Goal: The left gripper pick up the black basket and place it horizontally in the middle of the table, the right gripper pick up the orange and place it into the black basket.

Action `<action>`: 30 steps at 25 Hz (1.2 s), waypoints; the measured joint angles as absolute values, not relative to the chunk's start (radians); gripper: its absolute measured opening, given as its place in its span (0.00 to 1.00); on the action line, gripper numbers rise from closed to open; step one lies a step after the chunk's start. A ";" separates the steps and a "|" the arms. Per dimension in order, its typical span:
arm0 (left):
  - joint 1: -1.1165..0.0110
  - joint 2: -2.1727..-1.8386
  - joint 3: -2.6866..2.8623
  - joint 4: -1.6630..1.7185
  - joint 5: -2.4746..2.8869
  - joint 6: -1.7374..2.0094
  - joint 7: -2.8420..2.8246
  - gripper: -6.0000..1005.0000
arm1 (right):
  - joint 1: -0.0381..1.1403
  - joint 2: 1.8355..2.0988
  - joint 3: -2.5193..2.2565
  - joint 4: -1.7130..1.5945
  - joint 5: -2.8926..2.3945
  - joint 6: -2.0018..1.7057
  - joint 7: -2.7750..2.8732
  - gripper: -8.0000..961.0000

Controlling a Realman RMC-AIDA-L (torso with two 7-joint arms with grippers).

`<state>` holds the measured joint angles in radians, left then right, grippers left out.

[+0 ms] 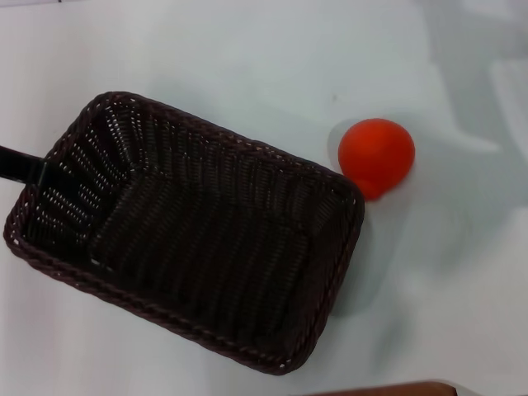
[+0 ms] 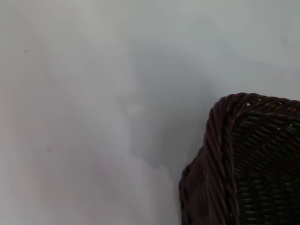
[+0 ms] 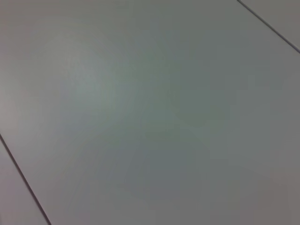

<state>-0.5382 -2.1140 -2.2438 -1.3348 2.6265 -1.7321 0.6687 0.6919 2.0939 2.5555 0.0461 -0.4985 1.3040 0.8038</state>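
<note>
The black basket point(image 1: 186, 227) lies on the white table point(image 1: 247, 49), turned at a slant, left of the middle, and holds nothing. One corner of it shows in the left wrist view point(image 2: 248, 159). A small black part of my left gripper point(image 1: 33, 169) reaches in from the left edge and meets the basket's left rim. The orange point(image 1: 376, 157) rests on the table just beyond the basket's far right corner, close to the rim or touching it. My right gripper is out of view; its wrist view shows only a plain grey surface with two dark lines.
A brown edge point(image 1: 388, 389) shows at the bottom of the head view. Open table surface lies beyond the basket and to the right of the orange.
</note>
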 joint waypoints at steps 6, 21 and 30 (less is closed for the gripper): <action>-0.545 -2.128 -2.340 -1.369 2.610 -1.768 0.668 0.15 | 0.690 2.094 2.556 0.048 -0.499 1.300 0.804 0.95; -0.521 -2.145 -2.581 -1.411 2.432 -1.780 0.539 0.15 | 0.696 2.092 2.557 0.068 -0.498 1.276 0.804 0.95; -0.449 -2.163 -2.591 -1.310 2.302 -1.626 0.492 0.15 | 0.697 2.092 2.557 0.071 -0.493 1.276 0.804 0.95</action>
